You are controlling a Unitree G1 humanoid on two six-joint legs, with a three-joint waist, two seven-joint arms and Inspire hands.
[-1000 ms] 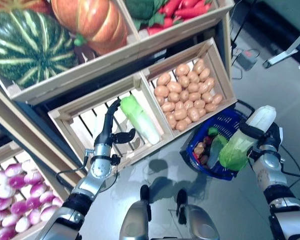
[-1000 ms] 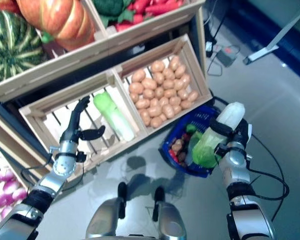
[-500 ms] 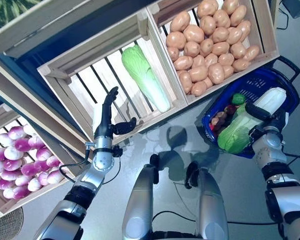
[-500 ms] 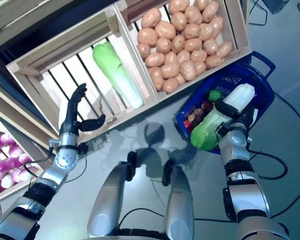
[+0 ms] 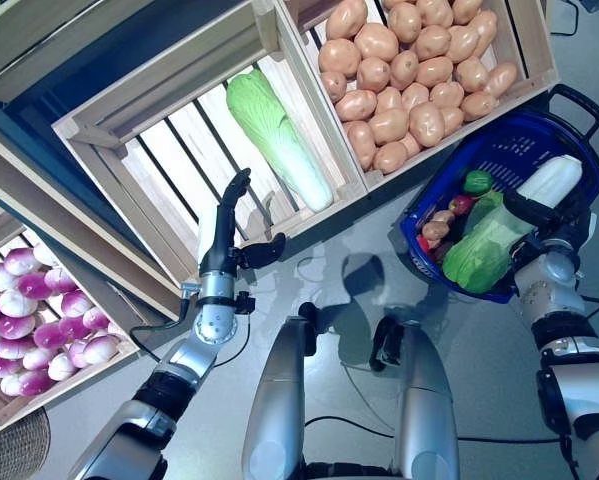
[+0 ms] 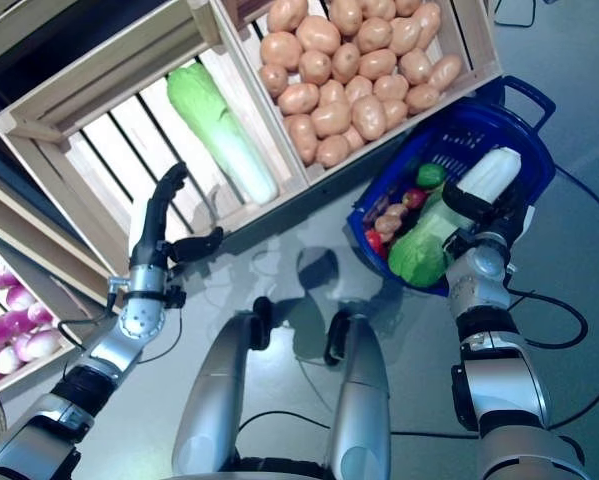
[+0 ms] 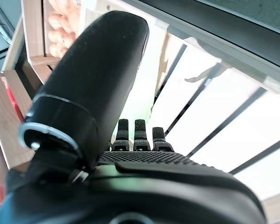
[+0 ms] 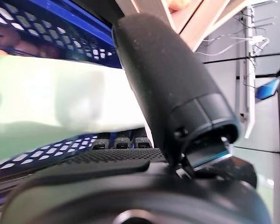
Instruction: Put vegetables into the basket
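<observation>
A long napa cabbage with a white stalk and green leaves (image 5: 499,235) sits in the right hand (image 5: 541,222). The dark fingers and thumb are opening round its middle. Its leafy end is inside the blue plastic basket (image 5: 524,140) on the floor. Small red, green and brown vegetables (image 5: 449,210) lie inside, just past the fingers. The left hand (image 5: 224,245) holds nothing, its fingers straight and pointing up at the pale wooden slatted crate (image 5: 169,150). Another long green cabbage (image 5: 274,135) lies in that crate, beyond the fingertips. Brown potatoes (image 5: 409,70) fill the next crate.
</observation>
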